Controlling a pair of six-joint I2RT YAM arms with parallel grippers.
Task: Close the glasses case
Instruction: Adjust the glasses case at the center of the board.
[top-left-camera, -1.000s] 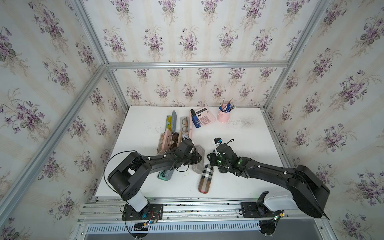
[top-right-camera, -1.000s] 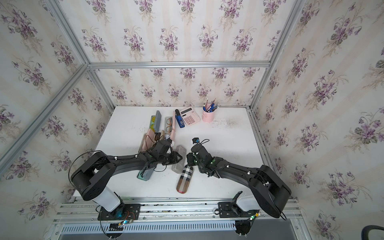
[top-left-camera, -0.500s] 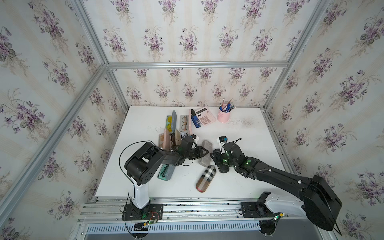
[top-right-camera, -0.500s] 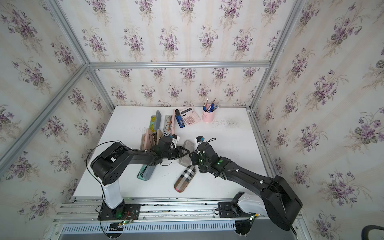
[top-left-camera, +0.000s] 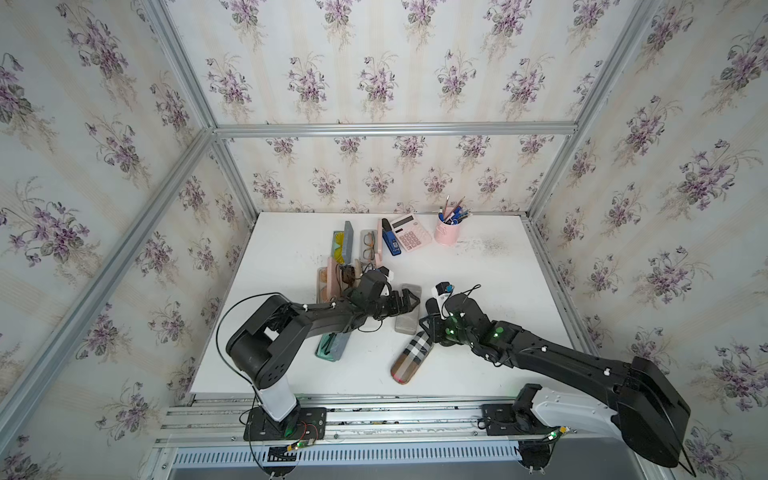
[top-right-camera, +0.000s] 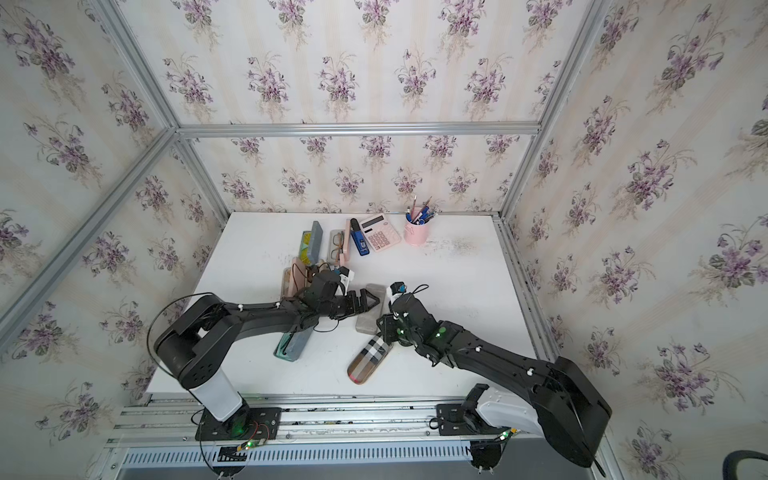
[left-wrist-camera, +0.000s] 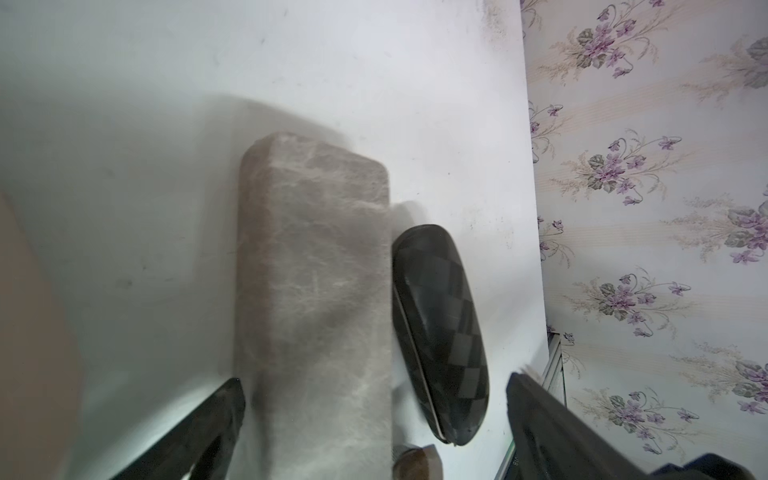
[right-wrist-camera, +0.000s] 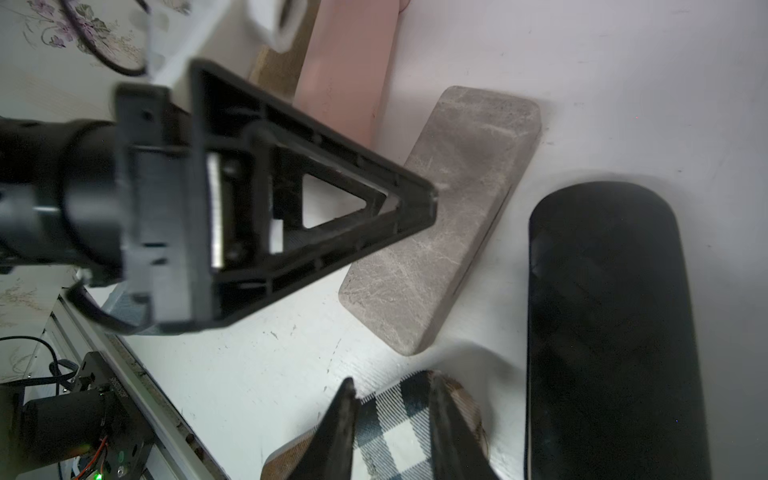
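Note:
The grey marbled glasses case (top-left-camera: 406, 323) (top-right-camera: 367, 321) lies flat with its lid down at mid-table. My left gripper (top-left-camera: 409, 301) (top-right-camera: 372, 300) hovers over its near end, open wide. In the left wrist view its fingers (left-wrist-camera: 226, 409) stand outside the grey glasses case (left-wrist-camera: 311, 270) and a black checked case (left-wrist-camera: 440, 324) beside it, touching neither. My right gripper (right-wrist-camera: 392, 384) (top-left-camera: 428, 328) hangs over one end of a plaid case (right-wrist-camera: 399, 419) (top-left-camera: 411, 357), jaws a narrow gap apart and holding nothing.
An open teal case (top-left-camera: 332, 347) lies under my left forearm. Behind the left wrist is an open pink case (top-left-camera: 330, 282). Along the back stand two more open cases (top-left-camera: 368, 247), a blue stapler (top-left-camera: 390, 242), a calculator (top-left-camera: 411, 237) and a pink pen cup (top-left-camera: 448, 232).
My left gripper has sprung wide open above the grey case, which shifted slightly right and back earlier in the second. My right jaws have parted a little. The plaid case turned a little, its far end swinging right.

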